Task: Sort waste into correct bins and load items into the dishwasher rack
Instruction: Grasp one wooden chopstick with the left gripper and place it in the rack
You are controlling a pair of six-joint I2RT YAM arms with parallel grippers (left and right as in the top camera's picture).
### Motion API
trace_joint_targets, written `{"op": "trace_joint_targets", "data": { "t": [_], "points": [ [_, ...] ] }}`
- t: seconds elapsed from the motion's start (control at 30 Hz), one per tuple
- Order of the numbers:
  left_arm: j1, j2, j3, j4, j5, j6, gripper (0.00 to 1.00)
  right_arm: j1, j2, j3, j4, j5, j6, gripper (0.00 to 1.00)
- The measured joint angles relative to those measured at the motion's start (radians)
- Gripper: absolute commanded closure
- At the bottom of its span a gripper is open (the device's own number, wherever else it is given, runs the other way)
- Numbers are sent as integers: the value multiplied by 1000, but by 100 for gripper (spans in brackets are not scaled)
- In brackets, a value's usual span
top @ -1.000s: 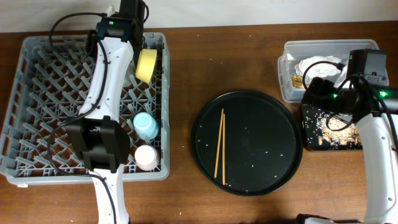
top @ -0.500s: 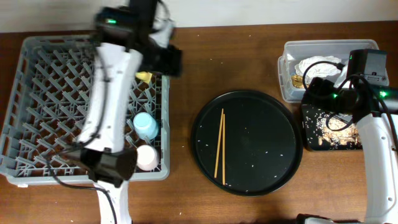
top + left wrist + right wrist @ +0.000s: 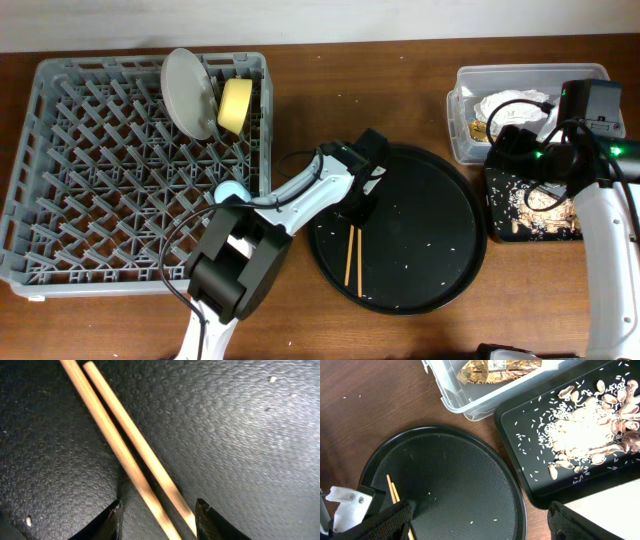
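Observation:
Two wooden chopsticks [image 3: 350, 256] lie side by side on the large round black tray [image 3: 430, 230]. My left gripper [image 3: 357, 214] is open low over their upper end, one finger on each side of the pair [image 3: 125, 455]. A white plate [image 3: 187, 92] and a yellow bowl [image 3: 236, 105] stand at the back of the grey rack [image 3: 70, 150]. A blue cup [image 3: 231, 191] shows beside my left arm; the pink cup is hidden. My right gripper [image 3: 485, 525] is open and empty above the gap between the round tray and the flat black tray [image 3: 497, 205].
The clear tub [image 3: 530, 72] at the back right holds a crumpled white napkin [image 3: 512, 104] and wrappers. The flat black tray holds rice and brownish food scraps [image 3: 585, 435]. A few rice grains dot the round tray. My left arm lies across the rack's right edge.
My left arm swung from the back of the rack down onto the round tray, over the chopsticks. The white plate now stands uncovered beside the yellow bowl. The right arm has not moved.

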Motion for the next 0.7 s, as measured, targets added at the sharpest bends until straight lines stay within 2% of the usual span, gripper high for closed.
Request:
{"op": "trace_joint_targets", "data": {
  "t": [0.03, 0.27, 0.37, 0.43, 0.47, 0.5, 0.7],
  "points": [
    [0, 5, 0, 6, -9, -5, 72, 0, 0, 0, -3, 0, 0, 12],
    [0, 10, 1, 14, -46, -49, 72, 0, 0, 0, -5, 0, 0, 12],
    [2, 39, 68, -82, -69, -50, 72, 0, 0, 0, -5, 0, -1, 12],
    [10, 44, 130, -128, -93, -57, 69, 0, 0, 0, -6, 0, -1, 12],
    [14, 44, 148, -133, -119, -80, 59, 0, 0, 0, -6, 0, -3, 12],
    [16, 44, 148, -136, -131, -93, 57, 0, 0, 0, -6, 0, -3, 12],
    [20, 45, 147, -159, -150, -145, 57, 0, 0, 0, -11, 0, -3, 12]
  ]
}}
